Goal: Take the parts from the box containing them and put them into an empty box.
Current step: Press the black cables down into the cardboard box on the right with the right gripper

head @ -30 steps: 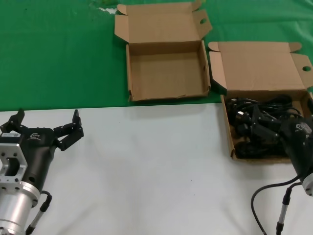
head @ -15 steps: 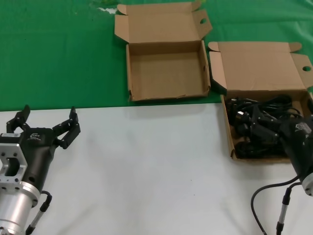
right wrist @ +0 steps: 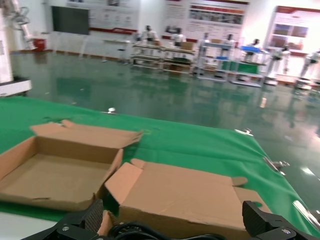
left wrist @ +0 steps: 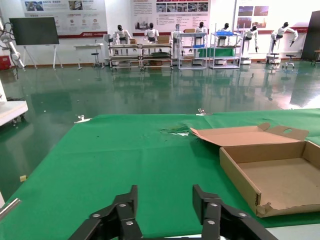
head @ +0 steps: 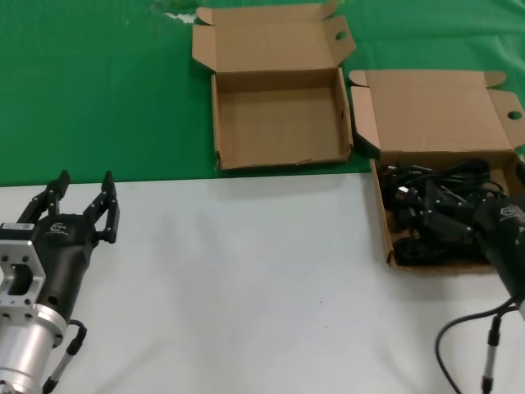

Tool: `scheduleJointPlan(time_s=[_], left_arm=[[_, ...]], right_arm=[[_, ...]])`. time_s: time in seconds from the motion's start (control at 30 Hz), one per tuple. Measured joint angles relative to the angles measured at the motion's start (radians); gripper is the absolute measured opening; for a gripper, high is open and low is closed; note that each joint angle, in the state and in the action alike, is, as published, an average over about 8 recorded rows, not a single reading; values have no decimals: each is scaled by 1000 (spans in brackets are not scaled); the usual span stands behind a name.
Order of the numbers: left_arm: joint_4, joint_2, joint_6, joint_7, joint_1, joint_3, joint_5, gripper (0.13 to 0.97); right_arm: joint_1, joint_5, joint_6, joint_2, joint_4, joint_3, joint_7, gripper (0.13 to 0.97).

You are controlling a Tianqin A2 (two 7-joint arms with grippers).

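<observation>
The parts, several black power cords, lie tangled in the wider cardboard box at the right, its lid flap folded back. My right gripper is open and low over that box's near right part, with its fingers spread on either side of the cords. The right wrist view shows this box's lid. The narrower empty box stands open on the green cloth at the back centre and also shows in the left wrist view. My left gripper is half closed and empty over the white table at the near left.
The near half of the table is white and the far half is covered by green cloth. The two boxes stand side by side, almost touching. A grey cable hangs from my right arm at the near right.
My left gripper's fingers have drawn closer together, though they are still apart. My right arm has shifted slightly to the right over the cord box.
</observation>
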Motion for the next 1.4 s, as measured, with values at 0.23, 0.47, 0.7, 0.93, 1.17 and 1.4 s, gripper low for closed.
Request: scheduleJointPlan(time_s=[0.23, 0.47, 0.7, 0.93, 1.17, 1.4], left_arm=[[0, 0, 0, 0, 0, 0, 0, 377], [0, 0, 0, 0, 0, 0, 0, 266], [0, 0, 0, 0, 0, 0, 0, 189], [0, 0, 0, 0, 0, 0, 0, 144], [0, 0, 0, 0, 0, 0, 0, 142], [0, 0, 0, 0, 0, 0, 0, 139]], right_arm=[[-3, 45, -32, 193, 46, -77, 42, 966], [33, 40, -161, 393, 47, -130, 111, 966], [104, -8, -402, 524, -9, -145, 96, 966], [228, -84, -611, 572, -100, -156, 21, 966], [338, -165, -715, 555, -192, -171, -55, 966], [391, -220, -743, 507, -263, -176, -119, 963]])
